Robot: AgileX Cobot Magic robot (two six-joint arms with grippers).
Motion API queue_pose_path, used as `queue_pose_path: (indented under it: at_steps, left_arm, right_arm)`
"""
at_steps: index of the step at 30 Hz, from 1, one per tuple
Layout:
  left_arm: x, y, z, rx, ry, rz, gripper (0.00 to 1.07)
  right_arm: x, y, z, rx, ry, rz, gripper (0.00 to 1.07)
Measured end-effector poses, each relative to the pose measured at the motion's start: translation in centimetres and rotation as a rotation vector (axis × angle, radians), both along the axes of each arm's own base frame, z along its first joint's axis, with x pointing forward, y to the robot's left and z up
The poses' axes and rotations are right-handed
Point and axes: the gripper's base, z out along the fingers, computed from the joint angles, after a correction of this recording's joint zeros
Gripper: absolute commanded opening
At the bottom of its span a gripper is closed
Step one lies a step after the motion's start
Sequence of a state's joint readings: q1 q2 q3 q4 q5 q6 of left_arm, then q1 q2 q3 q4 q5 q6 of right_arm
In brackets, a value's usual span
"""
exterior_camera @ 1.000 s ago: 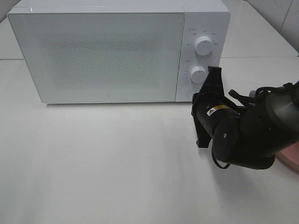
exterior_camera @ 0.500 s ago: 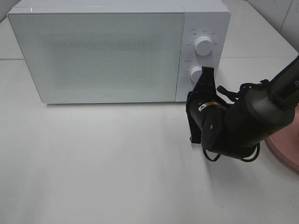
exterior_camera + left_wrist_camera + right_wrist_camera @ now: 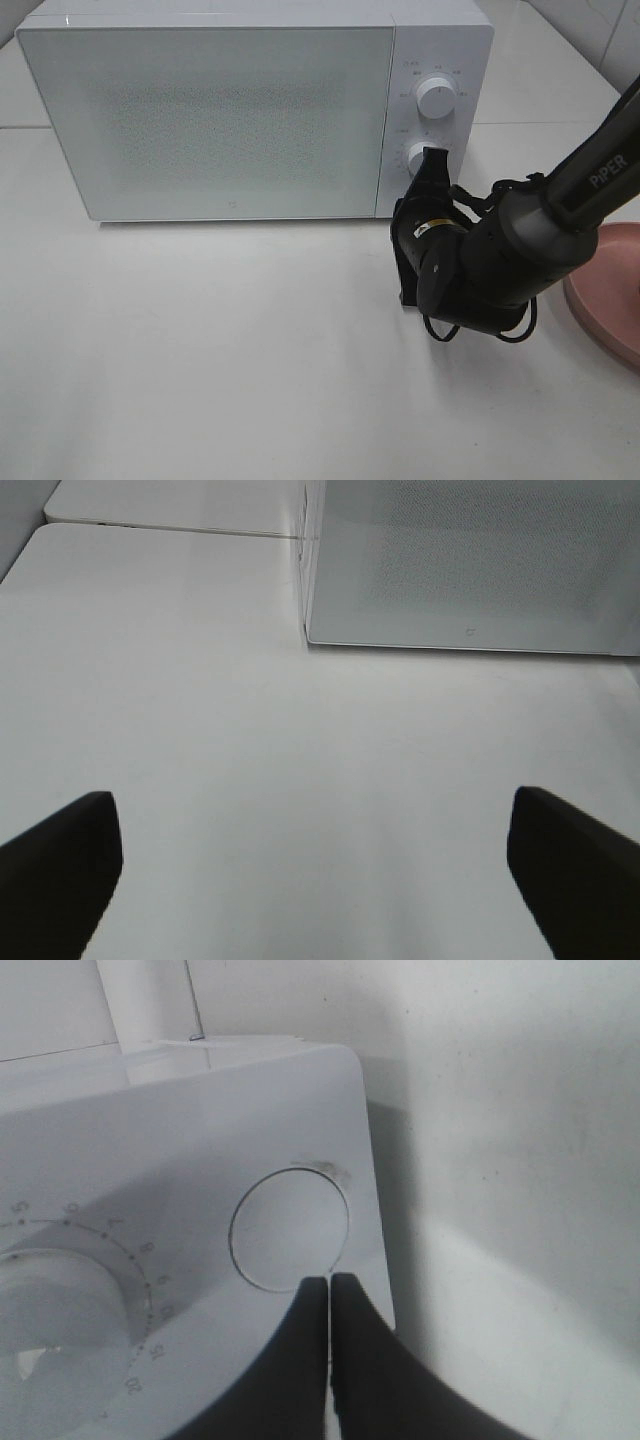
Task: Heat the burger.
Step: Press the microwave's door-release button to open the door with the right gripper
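Observation:
The burger is out of view in every frame. The white microwave (image 3: 220, 120) stands at the back of the table with its door closed. My right gripper (image 3: 432, 157) is shut with nothing in it, its tips up against the control panel just below the lower dial (image 3: 420, 158). In the right wrist view the shut right gripper (image 3: 328, 1282) meets the rim of the round button (image 3: 285, 1228) beside a timer dial (image 3: 50, 1300). My left gripper (image 3: 320, 880) stands open and empty over bare table, in front of the microwave (image 3: 470, 570); it does not show in the exterior high view.
A round pink plate (image 3: 612, 300) lies at the right edge, partly behind my right arm, with nothing showing on its visible part. An upper dial (image 3: 437, 97) sits above the lower one. White table (image 3: 200, 350) stretches in front of the microwave.
My right arm has moved left and in toward the microwave's control panel, bringing the shut tips to the panel and uncovering more of the pink plate. The microwave door stays closed.

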State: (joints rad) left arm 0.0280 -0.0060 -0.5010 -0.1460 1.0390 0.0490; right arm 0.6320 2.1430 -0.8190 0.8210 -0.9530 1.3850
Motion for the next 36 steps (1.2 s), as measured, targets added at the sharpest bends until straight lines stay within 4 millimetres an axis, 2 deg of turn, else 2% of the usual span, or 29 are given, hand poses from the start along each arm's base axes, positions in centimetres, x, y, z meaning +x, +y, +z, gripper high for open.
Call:
queue_pose_path:
  at_steps: [12, 36]
  left_arm:
    - [0.0, 0.0, 0.0, 0.0, 0.0, 0.0, 1.02]
    - [0.0, 0.0, 0.0, 0.0, 0.0, 0.0, 1.02]
  right_arm:
    - [1.4, -0.9, 0.1, -0.008, -0.022, -0.032, 0.0]
    - [1.9, -0.7, -0.3, -0.013, -0.016, -0.031, 0.0]
